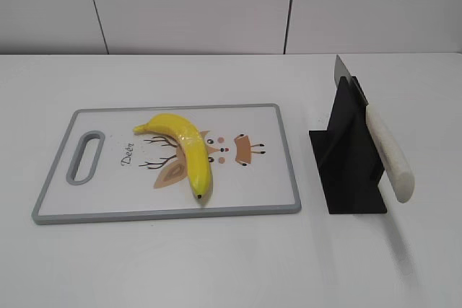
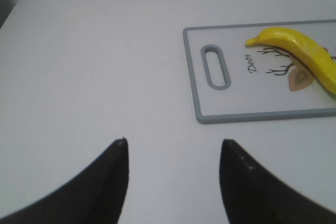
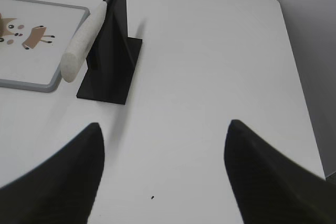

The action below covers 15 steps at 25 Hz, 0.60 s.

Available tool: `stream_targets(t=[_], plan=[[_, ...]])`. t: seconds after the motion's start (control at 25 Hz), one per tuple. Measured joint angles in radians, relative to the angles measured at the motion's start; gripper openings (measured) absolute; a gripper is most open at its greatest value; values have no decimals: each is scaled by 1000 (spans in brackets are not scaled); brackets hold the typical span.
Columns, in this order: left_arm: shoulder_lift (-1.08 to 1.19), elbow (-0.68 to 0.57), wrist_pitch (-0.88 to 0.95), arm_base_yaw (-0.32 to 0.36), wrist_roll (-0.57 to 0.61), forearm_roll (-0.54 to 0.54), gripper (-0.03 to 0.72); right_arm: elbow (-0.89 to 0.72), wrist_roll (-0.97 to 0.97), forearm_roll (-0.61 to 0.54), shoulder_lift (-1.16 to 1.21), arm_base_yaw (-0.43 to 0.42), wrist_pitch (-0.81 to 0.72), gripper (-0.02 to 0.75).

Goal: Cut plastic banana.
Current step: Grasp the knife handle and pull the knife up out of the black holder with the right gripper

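Observation:
The plastic banana [image 1: 184,146] is glossy yellow with a dark tip and lies on a white cutting board [image 1: 108,200] with a grey rim and a deer drawing. It also shows in the left wrist view [image 2: 304,51] on the board [image 2: 252,106]. A knife with a white handle [image 1: 390,155] rests tilted in a black stand [image 1: 348,156]; the right wrist view shows the handle [image 3: 81,40] and stand [image 3: 113,51]. My left gripper [image 2: 173,145] is open and empty over bare table, left of the board. My right gripper [image 3: 164,129] is open and empty, to the right of the stand.
The white table [image 1: 231,265] carries only the board and the knife stand. A pale wall [image 1: 216,5] stands behind it. The table's right edge shows in the right wrist view [image 3: 302,77]. No arm shows in the exterior view.

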State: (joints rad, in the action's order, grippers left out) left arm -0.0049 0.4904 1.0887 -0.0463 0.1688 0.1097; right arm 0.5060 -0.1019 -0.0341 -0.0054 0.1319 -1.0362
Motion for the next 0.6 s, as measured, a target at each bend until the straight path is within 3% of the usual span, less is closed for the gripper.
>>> stream_targets(t=[0.6], plan=[[0, 0, 0, 0, 0, -3, 517, 0, 0, 0, 0, 0, 0, 547]])
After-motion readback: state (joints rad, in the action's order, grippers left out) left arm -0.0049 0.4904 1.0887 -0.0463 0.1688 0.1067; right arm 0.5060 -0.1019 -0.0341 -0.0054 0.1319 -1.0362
